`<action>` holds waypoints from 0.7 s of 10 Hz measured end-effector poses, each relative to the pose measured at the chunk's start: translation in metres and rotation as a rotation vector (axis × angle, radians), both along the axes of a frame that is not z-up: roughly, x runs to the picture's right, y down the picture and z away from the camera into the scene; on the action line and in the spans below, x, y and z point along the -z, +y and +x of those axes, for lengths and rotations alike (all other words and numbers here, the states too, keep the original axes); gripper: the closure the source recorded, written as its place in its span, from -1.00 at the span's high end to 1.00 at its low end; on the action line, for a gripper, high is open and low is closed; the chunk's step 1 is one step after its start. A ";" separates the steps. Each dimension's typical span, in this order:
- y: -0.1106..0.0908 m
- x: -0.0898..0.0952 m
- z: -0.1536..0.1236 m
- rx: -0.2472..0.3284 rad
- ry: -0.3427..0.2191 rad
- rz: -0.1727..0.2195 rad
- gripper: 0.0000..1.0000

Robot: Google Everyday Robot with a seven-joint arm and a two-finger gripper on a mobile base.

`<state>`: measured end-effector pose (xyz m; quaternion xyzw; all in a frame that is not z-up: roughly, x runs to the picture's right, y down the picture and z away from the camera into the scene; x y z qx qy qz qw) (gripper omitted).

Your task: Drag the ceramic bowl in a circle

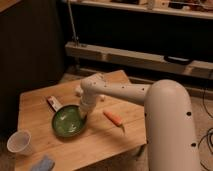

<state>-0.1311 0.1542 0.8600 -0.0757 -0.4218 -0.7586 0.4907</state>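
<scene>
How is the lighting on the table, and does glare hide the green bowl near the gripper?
Camera view: warm, dim light on the light wooden table, deep shadow behind it. Camera view: the round glossy green ceramic bowl shows faint sheen, no blinding glare. Camera view: the gripper sits at the bowl's rim, lit.

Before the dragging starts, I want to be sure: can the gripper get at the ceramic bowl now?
Probably yes. The gripper sits at the rim of the ceramic bowl, and nothing stands between them; the carrot lies apart.
</scene>
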 end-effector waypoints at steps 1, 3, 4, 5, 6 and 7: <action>0.000 -0.001 -0.001 0.003 0.002 0.000 -0.65; -0.006 0.002 0.003 0.020 0.033 0.015 -0.65; -0.011 0.008 0.008 0.029 0.051 0.029 -0.65; -0.019 0.019 0.014 0.041 0.073 0.051 -0.65; -0.026 0.032 0.024 0.056 0.100 0.073 -0.65; -0.027 0.040 0.032 0.070 0.118 0.079 -0.65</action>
